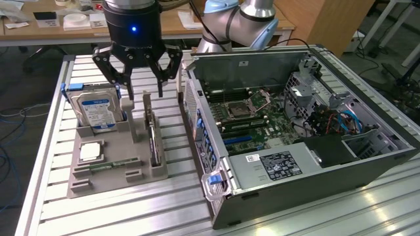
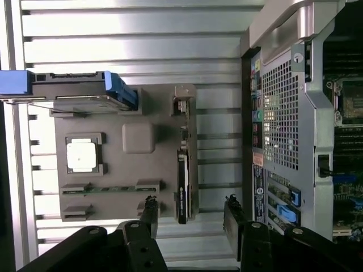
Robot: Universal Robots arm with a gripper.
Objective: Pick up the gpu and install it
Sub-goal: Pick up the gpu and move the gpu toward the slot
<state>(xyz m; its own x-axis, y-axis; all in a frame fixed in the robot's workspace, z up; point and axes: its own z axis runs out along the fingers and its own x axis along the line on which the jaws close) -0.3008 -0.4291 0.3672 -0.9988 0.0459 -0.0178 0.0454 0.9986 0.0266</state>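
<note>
So the gpu [image 1: 152,135] is parked on edge in a slot of the grey holder [image 1: 98,184], on the holder's side facing the open PC case [image 1: 295,123]. The pincer [image 1: 145,94] hangs just above the holder with its jaws spread wide, gripping nothing and clear of the card. The exterior view gives you that gap plus the motherboard [image 1: 246,110] inside the case. The wrist view looks straight down on the holder, so the card is a thin dark blade lined up between the two fingertips [image 2: 150,211], and the square chip [image 2: 81,156] sits in its pocket.
</note>
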